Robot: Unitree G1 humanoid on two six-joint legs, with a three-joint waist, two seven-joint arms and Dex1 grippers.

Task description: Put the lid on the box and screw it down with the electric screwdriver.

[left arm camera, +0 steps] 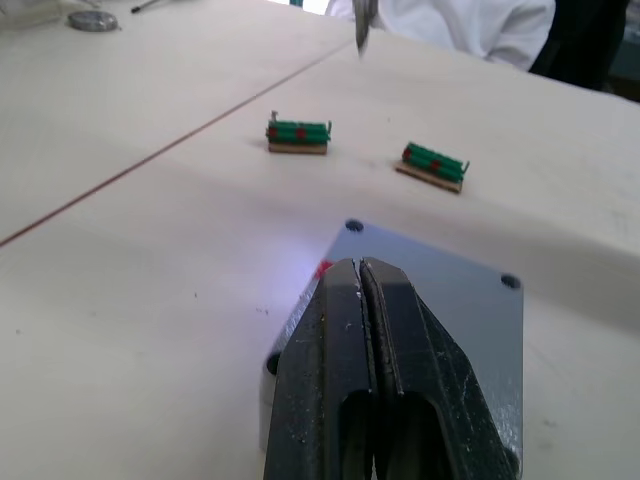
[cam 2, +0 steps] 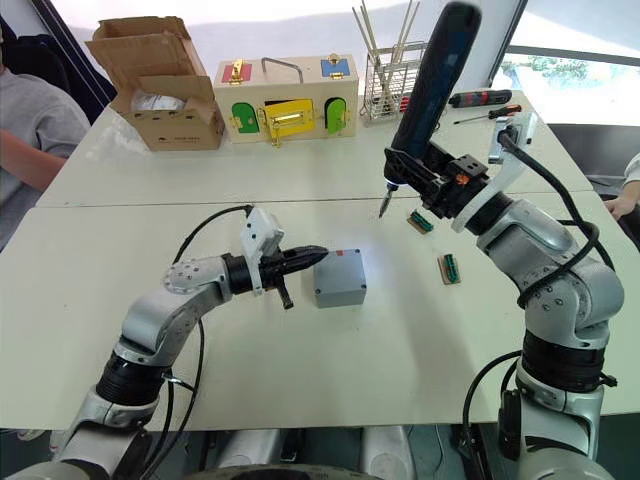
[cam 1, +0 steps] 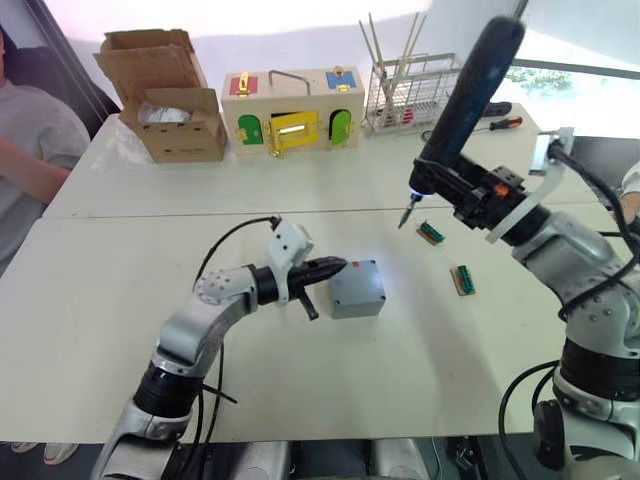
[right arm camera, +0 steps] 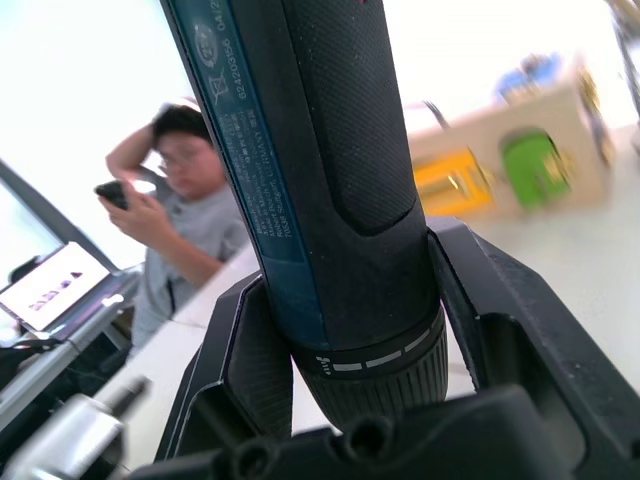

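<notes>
**Lid on the box, screwdriver held above the desk**

The left claw (cam 1: 335,267) lies low over the white desk (cam 1: 120,300), its two black fingers pressed together with nothing between them. Their tips hover by the far left corner of the lid (left arm camera: 440,285), which sits flat on top of the grey box (cam 1: 357,290). From the left wrist view the fingers reach over the lid's edge, and screw holes show at the lid's corners. A small red mark shows on the lid's top just beyond the fingertips, and a patch of bluish light falls on the desk beside it.

The right claw (cam 2: 425,195) is clamped on the electric screwdriver (cam 1: 470,100), gripping it around its lower collar. The tool rises steeply from the claw, tilted, its thin metal bit (cam 1: 407,215) pointing down toward the desk and hanging in the air, apart from the box and well beyond the left claw.

Two small green terminal blocks (cam 1: 461,280) lie on the desk under and beside the right claw. Farther off from both claws stand a cardboard carton (cam 1: 165,95), a wooden latch box (cam 1: 290,108) and a wire rack (cam 1: 410,92). A person (right arm camera: 185,215) sits at the desk's far end.
</notes>
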